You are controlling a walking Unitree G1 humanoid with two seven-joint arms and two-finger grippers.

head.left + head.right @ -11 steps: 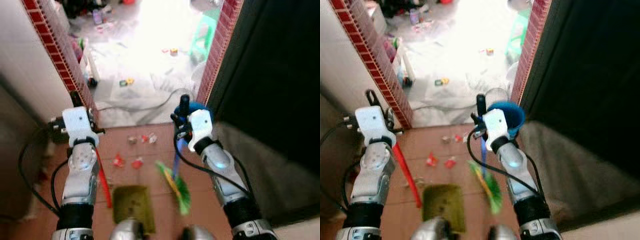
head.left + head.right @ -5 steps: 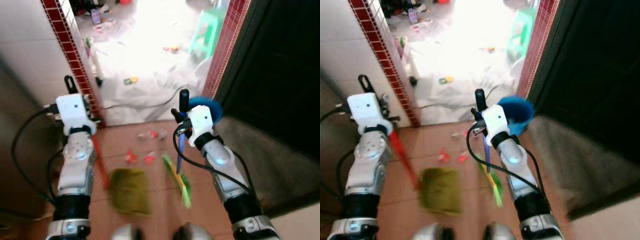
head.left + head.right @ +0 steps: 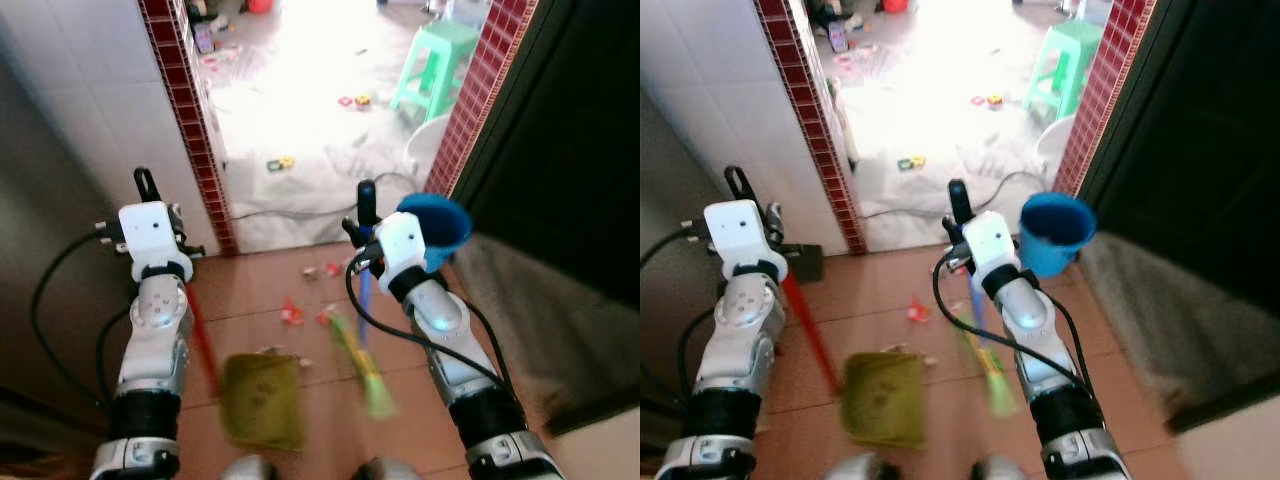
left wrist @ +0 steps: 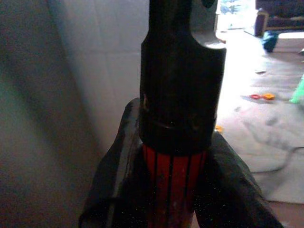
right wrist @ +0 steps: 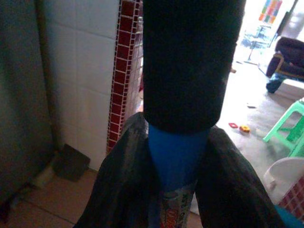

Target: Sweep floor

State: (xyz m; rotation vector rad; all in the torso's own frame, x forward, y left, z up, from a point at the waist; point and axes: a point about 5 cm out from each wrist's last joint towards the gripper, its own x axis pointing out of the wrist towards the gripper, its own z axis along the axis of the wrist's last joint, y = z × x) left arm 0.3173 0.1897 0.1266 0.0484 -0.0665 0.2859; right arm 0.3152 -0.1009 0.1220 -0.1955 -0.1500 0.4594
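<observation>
The left gripper (image 4: 175, 156) is clamped around the red handle (image 3: 201, 335) of an olive-green dustpan (image 3: 262, 400) resting on the terracotta tile floor (image 3: 300, 350); the right gripper (image 5: 178, 161) pinches the blue handle (image 5: 175, 156) of a broom (image 3: 362, 362), its green bristles just beside the dustpan; small red scraps (image 3: 292, 314) lie ahead, near a blue bucket (image 3: 1052, 233).

Head stereo downward; wrists close-up.
</observation>
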